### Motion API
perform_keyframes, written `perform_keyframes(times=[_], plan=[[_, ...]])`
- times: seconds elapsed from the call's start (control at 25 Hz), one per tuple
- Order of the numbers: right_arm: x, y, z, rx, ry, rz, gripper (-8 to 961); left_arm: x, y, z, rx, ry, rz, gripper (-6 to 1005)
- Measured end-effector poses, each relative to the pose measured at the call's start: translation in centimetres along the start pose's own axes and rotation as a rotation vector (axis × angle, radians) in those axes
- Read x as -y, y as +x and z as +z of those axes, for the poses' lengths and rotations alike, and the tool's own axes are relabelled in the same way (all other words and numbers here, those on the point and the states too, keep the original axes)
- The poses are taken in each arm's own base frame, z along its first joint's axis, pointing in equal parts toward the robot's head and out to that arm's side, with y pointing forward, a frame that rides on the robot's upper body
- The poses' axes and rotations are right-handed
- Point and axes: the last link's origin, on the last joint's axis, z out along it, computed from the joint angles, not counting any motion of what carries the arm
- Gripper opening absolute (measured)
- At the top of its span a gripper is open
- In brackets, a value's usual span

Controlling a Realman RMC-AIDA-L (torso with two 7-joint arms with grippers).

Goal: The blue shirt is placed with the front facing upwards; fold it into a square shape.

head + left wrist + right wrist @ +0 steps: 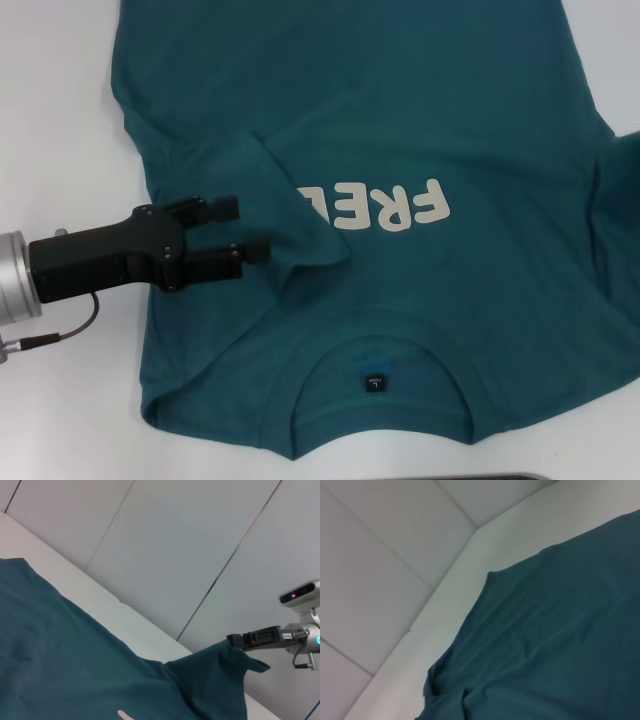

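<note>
The large dark teal-blue cotton T-shirt [400,130] is lying front-up across the white table [50,100], filling most of the head view, its collar and small black neck label [373,384] sitting at the lower centre and the cream chest lettering [375,207] in the middle. The left sleeve is already lying folded over onto the chest, its flap [290,215] covering the end of the lettering.

The black left gripper [240,231] is reaching in from the left edge of the head view, just beside that flap, with its fingers spread apart and nothing between them.

The likely trouble is the flap: it is lying loosely creased, so a careless move could be dragging it askew or unfolding it, spoiling the square. A grab taken there could also be catching two layers at once.

The right gripper [250,639] is showing only at the right of the left wrist view, lifting a peak of the shirt's cloth, apparently clenched on it, though the fingertips are buried in fabric. In the head view the shirt's hem and right sleeve are being cut off by the frame.
</note>
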Motion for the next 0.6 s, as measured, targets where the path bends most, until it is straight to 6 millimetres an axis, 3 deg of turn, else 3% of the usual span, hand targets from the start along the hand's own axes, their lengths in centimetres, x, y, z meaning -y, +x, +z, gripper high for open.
perform_keyframes(times=[0.32, 0.6], plan=[[-1.3, -1.3, 5.3, -0.048, -0.047, -0.050, 79, 0.0, 0.0, 0.1, -0.003, -0.001, -0.001, 917], [-2.1, -0.8, 9.5, -0.119, -0.087, -0.053, 86, 0.0, -0.1, 0.1, -0.003, 0.005, -0.005, 917]])
